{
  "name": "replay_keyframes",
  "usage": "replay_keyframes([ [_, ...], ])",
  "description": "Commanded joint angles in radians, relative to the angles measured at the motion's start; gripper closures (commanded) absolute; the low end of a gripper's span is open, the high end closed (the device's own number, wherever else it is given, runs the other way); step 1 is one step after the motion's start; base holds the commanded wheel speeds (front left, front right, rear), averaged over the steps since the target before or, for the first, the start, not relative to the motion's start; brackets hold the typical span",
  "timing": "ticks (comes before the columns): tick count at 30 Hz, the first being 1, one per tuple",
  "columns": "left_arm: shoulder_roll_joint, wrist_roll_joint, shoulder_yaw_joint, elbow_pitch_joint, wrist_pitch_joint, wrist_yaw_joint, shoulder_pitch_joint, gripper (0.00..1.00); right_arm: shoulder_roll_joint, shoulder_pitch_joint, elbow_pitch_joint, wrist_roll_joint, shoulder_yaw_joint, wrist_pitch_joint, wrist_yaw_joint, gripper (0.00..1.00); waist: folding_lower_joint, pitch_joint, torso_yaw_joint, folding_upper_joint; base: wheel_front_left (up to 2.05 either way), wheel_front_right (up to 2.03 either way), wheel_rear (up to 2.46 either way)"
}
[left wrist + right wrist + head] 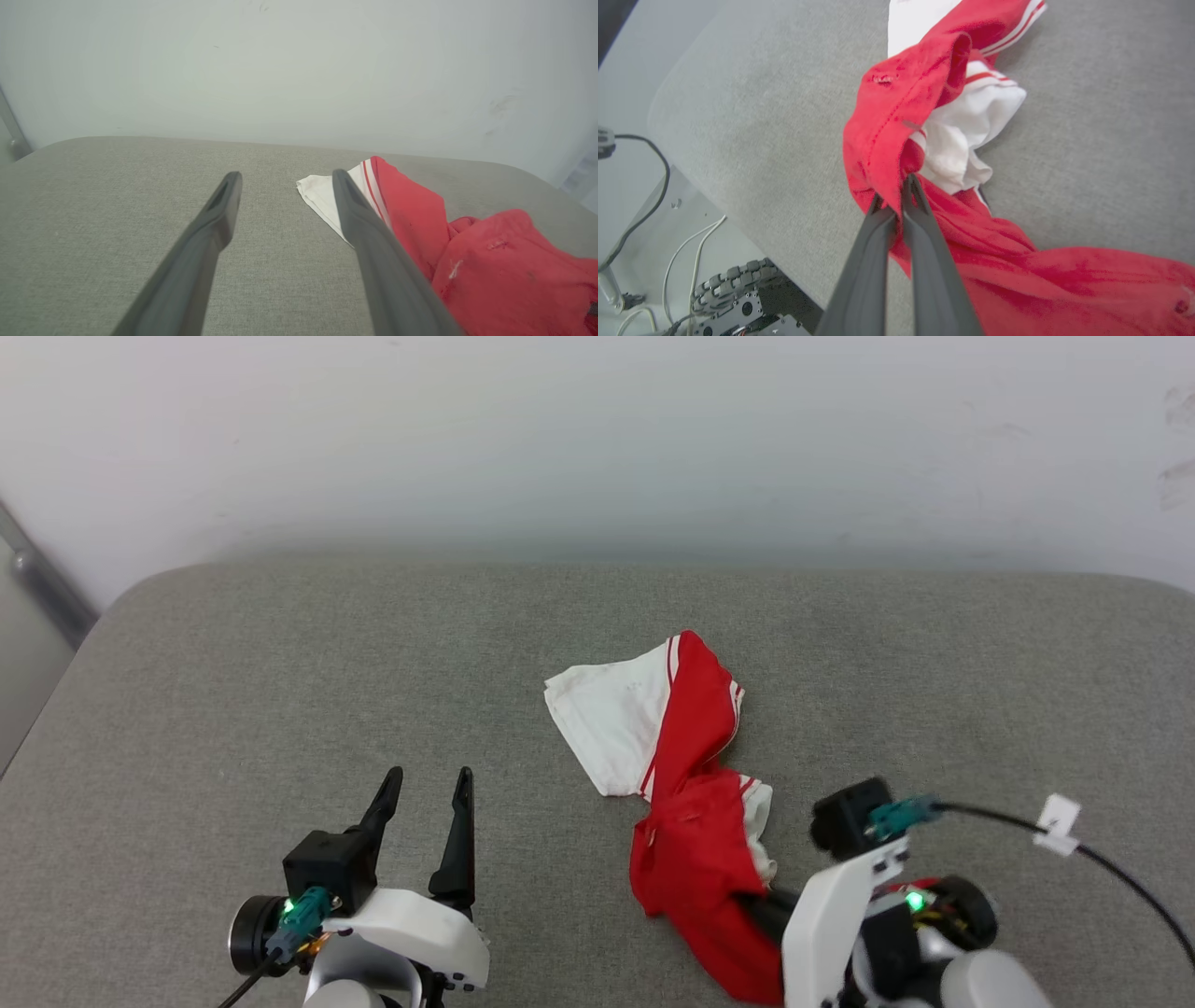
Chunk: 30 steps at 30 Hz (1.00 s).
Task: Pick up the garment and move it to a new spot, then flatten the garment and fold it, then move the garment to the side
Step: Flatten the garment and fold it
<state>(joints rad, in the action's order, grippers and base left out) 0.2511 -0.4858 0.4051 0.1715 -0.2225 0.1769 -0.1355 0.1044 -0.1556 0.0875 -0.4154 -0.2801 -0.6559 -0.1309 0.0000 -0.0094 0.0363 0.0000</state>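
The garment (695, 784) lies crumpled on the grey cushion, red body with white sleeves and red-striped trim; it reaches from the middle toward the front right edge. In the right wrist view my right gripper (894, 193) is shut on a red fold of the garment (896, 116), the fabric pinched between the two dark fingers. In the head view the right arm's fingers show partly between the cloth and the wrist (840, 905). My left gripper (429, 784) stands open over bare cushion to the garment's left. In the left wrist view the left gripper (285, 179) holds nothing, and the garment (490, 261) lies to its right.
The grey cushion (233, 691) ends at a pale wall behind and a rounded front edge (738, 186). Below that edge are cables (686, 261) and the robot's base (733, 298). A black cable with a white tag (1060, 826) runs from the right wrist.
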Motion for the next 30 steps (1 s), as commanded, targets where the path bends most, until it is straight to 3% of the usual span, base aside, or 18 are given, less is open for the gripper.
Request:
replay_keyframes([
  [1, 0.004, 0.001, 0.0, -0.004, 0.003, 0.004, 0.008, 0.0, 0.001, 0.038, -0.027, -0.007, -0.043, -0.013, 0.0, 1.0, 0.0, 0.001, 0.0, 0.0, 0.0, 0.0, 0.0],
  [6, 0.002, -0.002, 0.008, -0.008, 0.006, 0.003, 0.0, 0.0, 0.021, 0.139, -0.026, -0.042, -0.184, -0.05, 0.0, 1.0, 0.0, 0.008, 0.007, 0.0, 0.0, 0.0, 0.0],
  [7, 0.001, -0.003, 0.008, -0.008, 0.005, 0.003, -0.001, 0.0, 0.017, 0.156, -0.014, -0.054, -0.202, -0.044, 0.0, 0.7, 0.0, 0.01, 0.009, 0.0, 0.0, 0.0, 0.0],
  [8, 0.0, -0.006, 0.007, -0.008, 0.005, 0.003, 0.0, 0.0, 0.022, 0.164, 0.0, -0.055, -0.223, -0.032, 0.0, 0.0, 0.0, 0.012, 0.01, 0.0, 0.0, 0.0, 0.0],
  [13, 0.009, -0.009, 0.004, -0.007, 0.003, 0.006, -0.001, 0.0, 0.008, 0.189, 0.03, -0.061, -0.202, 0.118, 0.0, 0.0, 0.0, 0.017, 0.017, 0.0, 0.0, 0.0, 0.0],
  [19, 0.015, -0.012, -0.001, -0.01, 0.001, 0.018, 0.015, 0.0, -0.007, 0.199, -0.026, -0.05, -0.133, 0.268, 0.0, 0.0, 0.0, 0.007, 0.009, 0.0, 0.0, 0.0, 0.0],
  [23, 0.016, -0.014, 0.001, -0.013, 0.0, 0.02, 0.018, 0.0, -0.01, 0.184, -0.048, -0.04, -0.062, 0.27, 0.0, 0.0, 0.0, 0.004, 0.004, 0.0, 0.0, 0.0, 0.0],
  [30, 0.01, -0.014, 0.01, -0.014, 0.003, 0.017, -0.006, 0.0, 0.004, 0.097, 0.017, -0.034, -0.004, 0.167, 0.0, 0.0, 0.0, 0.021, 0.016, 0.0, 0.0, 0.0, 0.0],
])
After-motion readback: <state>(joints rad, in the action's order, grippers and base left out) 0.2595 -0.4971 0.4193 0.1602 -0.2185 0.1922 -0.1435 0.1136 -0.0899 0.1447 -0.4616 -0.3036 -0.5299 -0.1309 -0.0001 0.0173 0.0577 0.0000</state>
